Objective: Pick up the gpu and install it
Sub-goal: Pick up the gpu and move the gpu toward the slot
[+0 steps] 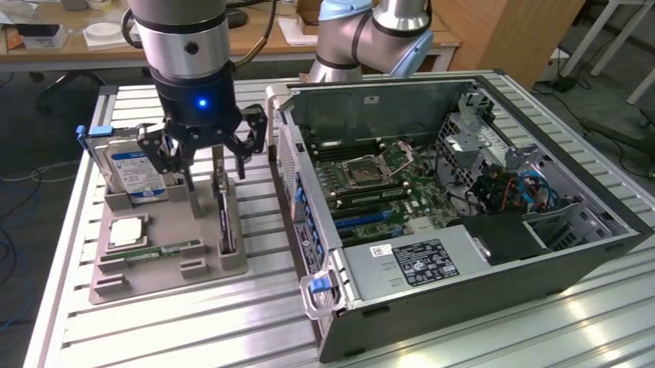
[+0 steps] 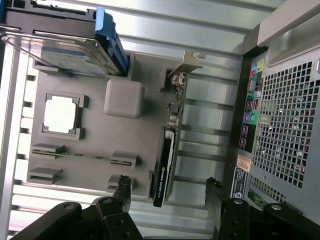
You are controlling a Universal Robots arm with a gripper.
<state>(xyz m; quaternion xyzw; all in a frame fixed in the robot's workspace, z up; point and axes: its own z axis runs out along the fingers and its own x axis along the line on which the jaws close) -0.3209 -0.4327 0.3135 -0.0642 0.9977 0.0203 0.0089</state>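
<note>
First, note the slatted bench (image 1: 184, 322) carrying the open computer case (image 1: 532, 276) and, beside it, the grey fixture (image 1: 143, 280). You see the pincer (image 1: 215, 178) released, spread wide to either side of the gpu (image 1: 225, 222), which stands on edge, ungripped, in that fixture.

The arm (image 1: 184, 46) is held upright, with the wrist pointed straight down. The gripper (image 1: 208, 165) is seen spread wide, both fingers (image 2: 123, 186) parted.
</note>
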